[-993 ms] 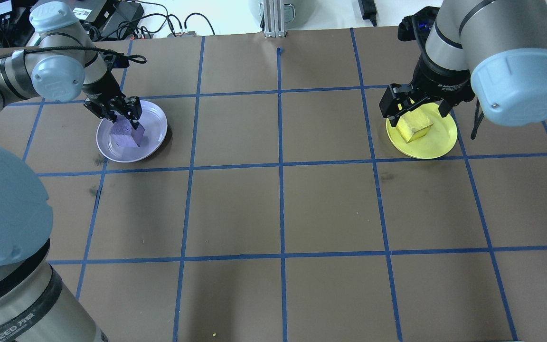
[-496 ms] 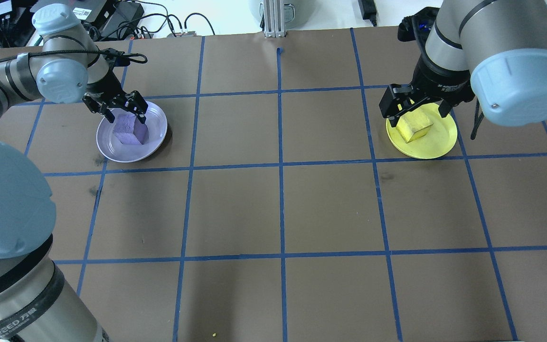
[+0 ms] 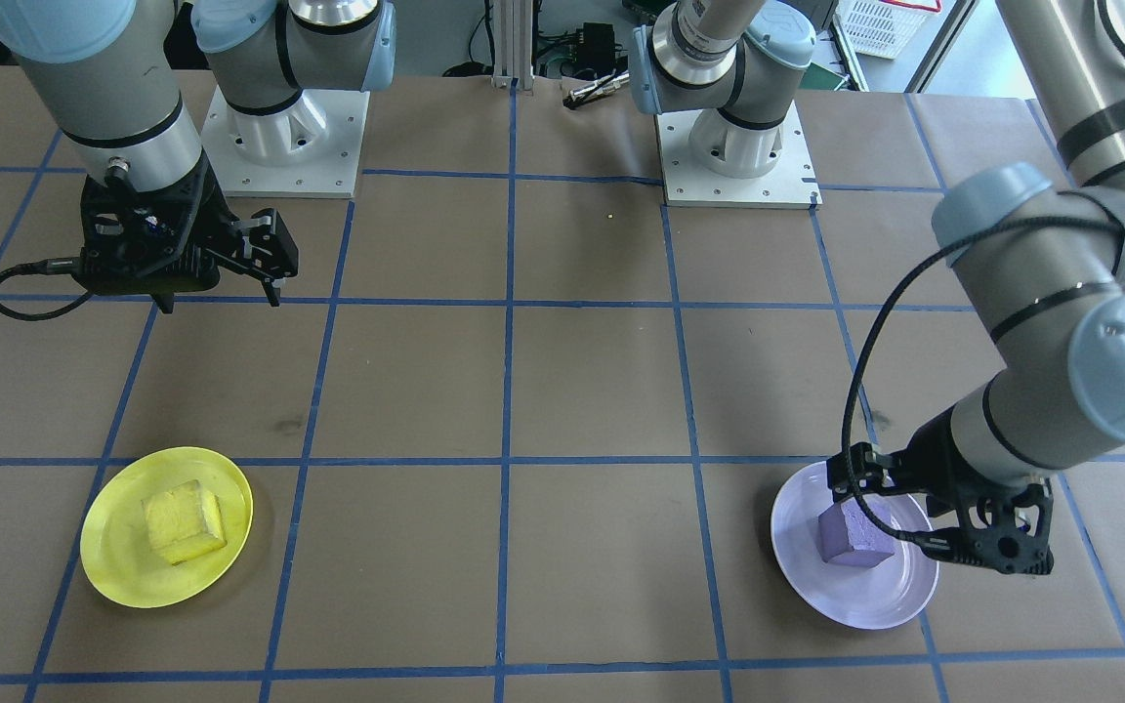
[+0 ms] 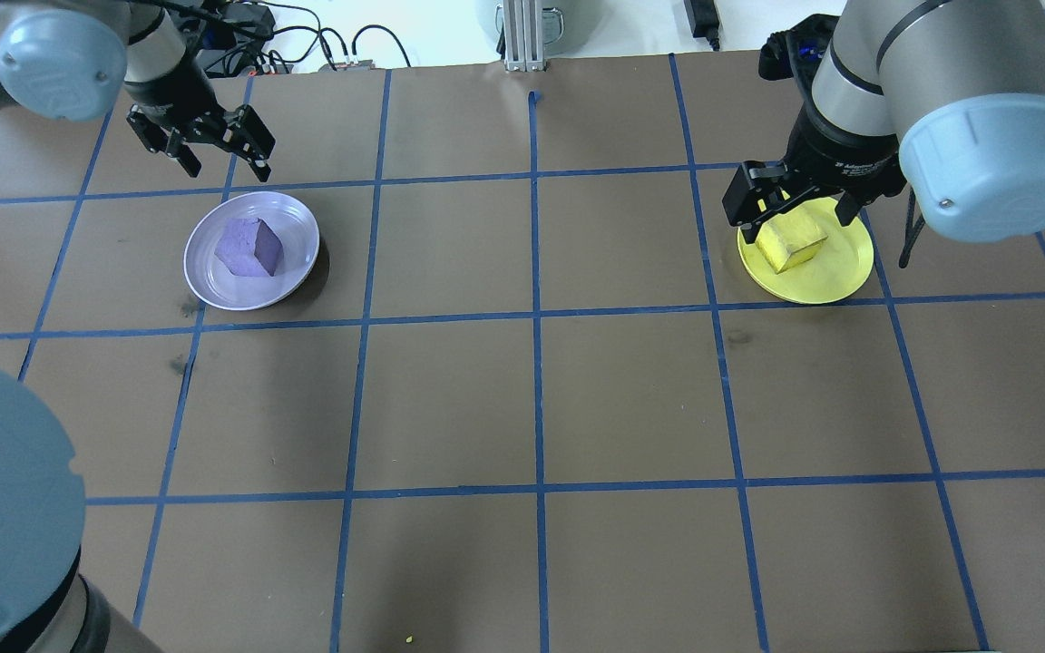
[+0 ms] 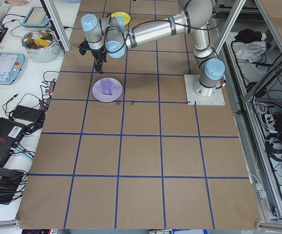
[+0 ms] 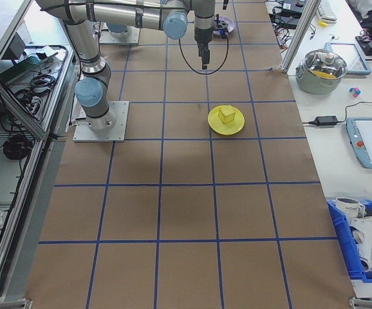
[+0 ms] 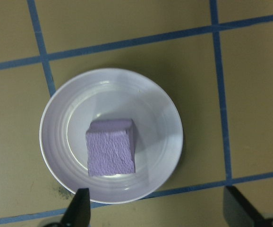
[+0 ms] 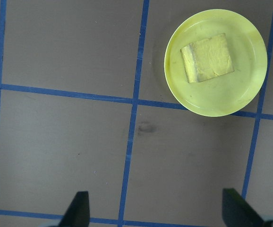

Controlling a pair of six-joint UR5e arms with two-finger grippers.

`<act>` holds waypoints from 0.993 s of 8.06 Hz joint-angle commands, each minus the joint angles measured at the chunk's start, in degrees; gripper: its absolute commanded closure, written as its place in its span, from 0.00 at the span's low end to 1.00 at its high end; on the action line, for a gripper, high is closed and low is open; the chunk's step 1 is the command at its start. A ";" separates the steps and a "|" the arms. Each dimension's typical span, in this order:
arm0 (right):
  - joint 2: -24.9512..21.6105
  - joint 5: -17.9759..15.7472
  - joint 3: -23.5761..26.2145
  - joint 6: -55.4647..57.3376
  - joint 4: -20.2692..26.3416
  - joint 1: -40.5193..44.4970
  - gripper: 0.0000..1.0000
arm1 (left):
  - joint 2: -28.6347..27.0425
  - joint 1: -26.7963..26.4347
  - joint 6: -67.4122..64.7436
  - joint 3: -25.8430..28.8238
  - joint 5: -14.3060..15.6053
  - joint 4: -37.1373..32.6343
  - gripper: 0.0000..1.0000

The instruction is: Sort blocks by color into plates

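Note:
The pale purple block point(image 4: 250, 247) lies in the lavender plate point(image 4: 291, 227), on the table's left. My left gripper point(image 4: 226, 170) hangs open and empty, raised clear of that plate; its wrist view looks straight down on the purple block point(image 7: 111, 147), with both fingertips point(image 7: 80, 210) at the frame's bottom. On the right, the yellow block point(image 4: 790, 243) rests in the yellow plate point(image 4: 835, 272). Well above it my right gripper point(image 4: 791, 216) is open with nothing held. In the right wrist view the yellow plate point(image 8: 245, 90) sits far below, at the upper right.
The brown table carries a blue tape grid point(image 4: 536, 313). Cables and electronics point(image 4: 241, 36) line the far edge beside an aluminium post point(image 4: 522, 36). Both arm bases point(image 3: 733, 156) stand at the robot's side. A pot point(image 6: 324, 67) and tablet sit on a side bench.
My left gripper has risen off the purple block and drawn back toward the table's far edge; the block stays in the lavender plate. The right arm has not moved.

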 commanded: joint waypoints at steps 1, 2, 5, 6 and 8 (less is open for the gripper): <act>0.00 0.66 0.08 -0.77 0.24 0.00 0.00 | 12.63 -2.30 -4.77 0.55 -0.01 -7.77 0.00; -0.09 0.66 0.08 -0.78 0.32 0.00 0.00 | 16.33 -3.78 -6.79 0.12 -0.01 -8.40 0.00; -0.44 6.35 0.08 -2.70 1.12 0.26 0.00 | 20.32 -9.32 -12.96 -5.32 0.34 -8.77 0.00; -0.18 7.42 0.08 -3.49 1.03 0.26 0.00 | 20.85 -9.34 -12.88 -5.77 0.34 -7.88 0.00; -0.09 6.38 -0.01 -3.50 1.03 0.26 0.00 | 21.38 -9.42 -12.35 -5.78 0.34 -7.87 0.00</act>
